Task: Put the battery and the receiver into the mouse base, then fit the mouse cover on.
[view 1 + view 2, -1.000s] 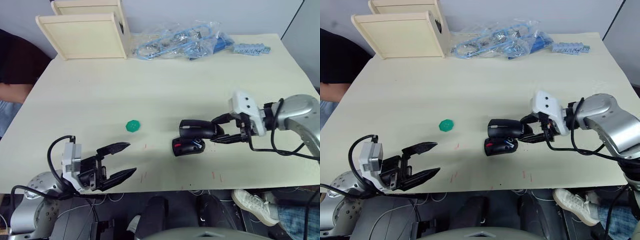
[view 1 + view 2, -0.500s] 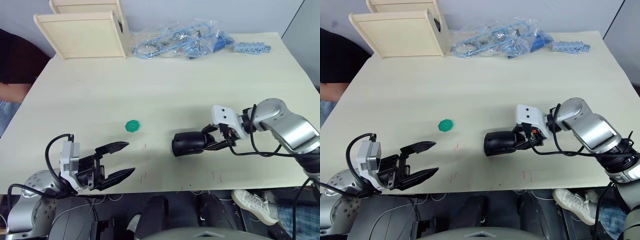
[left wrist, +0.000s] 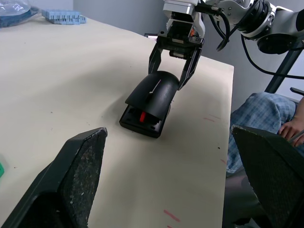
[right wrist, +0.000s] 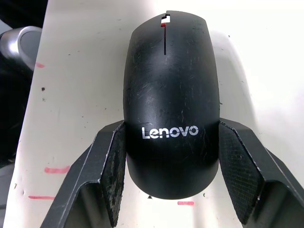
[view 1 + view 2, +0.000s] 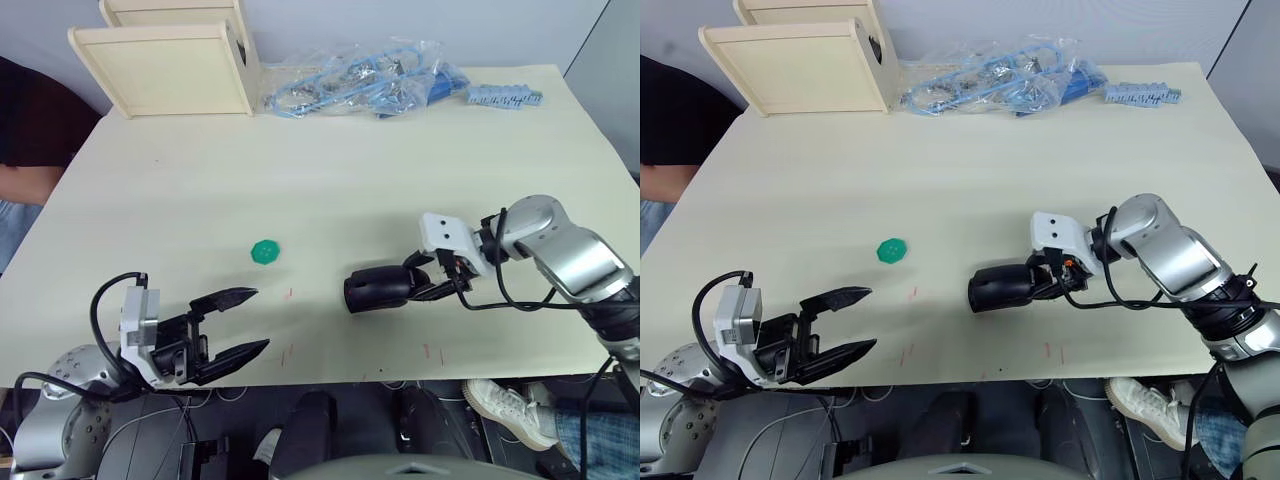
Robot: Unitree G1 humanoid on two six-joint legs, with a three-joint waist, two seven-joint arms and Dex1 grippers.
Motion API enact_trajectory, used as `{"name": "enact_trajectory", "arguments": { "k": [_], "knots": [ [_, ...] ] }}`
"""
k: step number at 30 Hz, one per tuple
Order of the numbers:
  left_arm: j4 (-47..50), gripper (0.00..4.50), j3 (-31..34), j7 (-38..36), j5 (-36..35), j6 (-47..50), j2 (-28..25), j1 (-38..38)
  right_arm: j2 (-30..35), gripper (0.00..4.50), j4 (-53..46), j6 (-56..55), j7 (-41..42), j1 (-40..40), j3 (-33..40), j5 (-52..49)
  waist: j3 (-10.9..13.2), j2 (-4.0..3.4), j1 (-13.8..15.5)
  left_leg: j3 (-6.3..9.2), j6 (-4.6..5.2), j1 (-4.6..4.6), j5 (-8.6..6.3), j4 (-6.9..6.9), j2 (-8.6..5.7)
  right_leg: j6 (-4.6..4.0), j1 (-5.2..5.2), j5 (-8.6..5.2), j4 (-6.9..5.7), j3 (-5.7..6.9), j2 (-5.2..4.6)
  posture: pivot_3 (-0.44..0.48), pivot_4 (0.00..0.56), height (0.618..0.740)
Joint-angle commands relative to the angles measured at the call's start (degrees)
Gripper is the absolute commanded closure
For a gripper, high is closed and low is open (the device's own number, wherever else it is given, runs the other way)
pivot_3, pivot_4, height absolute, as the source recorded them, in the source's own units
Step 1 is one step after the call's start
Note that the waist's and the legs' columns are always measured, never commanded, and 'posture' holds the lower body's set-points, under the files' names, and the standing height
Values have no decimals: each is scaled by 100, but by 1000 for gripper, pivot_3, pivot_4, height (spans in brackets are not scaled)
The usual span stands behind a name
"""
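One mouse cover (image 5: 378,287) sits on top of one mouse base in the head views, right at the tips of the right gripper (image 5: 425,284), whose two black fingers are closed around the cover's rear end. The left gripper (image 5: 243,322) hangs at the near table (image 5: 330,180) edge well off to the left of all that, fingers spread apart with nothing between them. Also countable here: one small green disc (image 5: 265,252) a bit ahead of the left gripper, one pale wooden rack (image 5: 165,68) at the far left corner, one clear bag of blue stuff (image 5: 360,80) and one blue toothed strip (image 5: 504,97) along the far edge. Left wrist view: the cover looks tipped up at the front, with the mouse base (image 3: 142,120) peeking out beneath it and one red part showing; the right gripper's fingers straddle the cover's back end. A person's hand (image 3: 289,130) and blue plaid trouser leg sit past the table edge. Right wrist view: the cover fills the gap between the two fingers (image 4: 112,164), touching both, and the white writing on it reads "Lenovo". One thin slot runs down the far end with a bit of red in it. A few red marks dot the tabletop.
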State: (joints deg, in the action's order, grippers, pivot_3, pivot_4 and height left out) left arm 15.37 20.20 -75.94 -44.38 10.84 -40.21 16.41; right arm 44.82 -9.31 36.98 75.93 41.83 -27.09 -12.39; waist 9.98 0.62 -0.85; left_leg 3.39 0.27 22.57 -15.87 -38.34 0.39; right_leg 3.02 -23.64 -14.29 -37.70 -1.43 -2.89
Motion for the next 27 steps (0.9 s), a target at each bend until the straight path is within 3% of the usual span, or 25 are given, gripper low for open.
{"name": "enact_trajectory", "arguments": {
  "k": [1, 27],
  "knots": [
    [169, 0, 173, -15, -54, -65, 0, 51, -32, 2252, 19, -165, 129, 168, 12, 95, 0, 0, -1, 0, 0, 0, 0, 0, 0, 0, 0, 0, 0, 0, 0, 0, 150, 740],
    [84, 0, 177, -66, -11, -220, 59, 191, -566, 2252, 633, -372, 401, 435, -218, 635, 0, 0, -6, 2, -1, -1, 0, -2, -2, -1, 0, 1, -6, 1, -1, 0, 150, 740]
  ]
}}
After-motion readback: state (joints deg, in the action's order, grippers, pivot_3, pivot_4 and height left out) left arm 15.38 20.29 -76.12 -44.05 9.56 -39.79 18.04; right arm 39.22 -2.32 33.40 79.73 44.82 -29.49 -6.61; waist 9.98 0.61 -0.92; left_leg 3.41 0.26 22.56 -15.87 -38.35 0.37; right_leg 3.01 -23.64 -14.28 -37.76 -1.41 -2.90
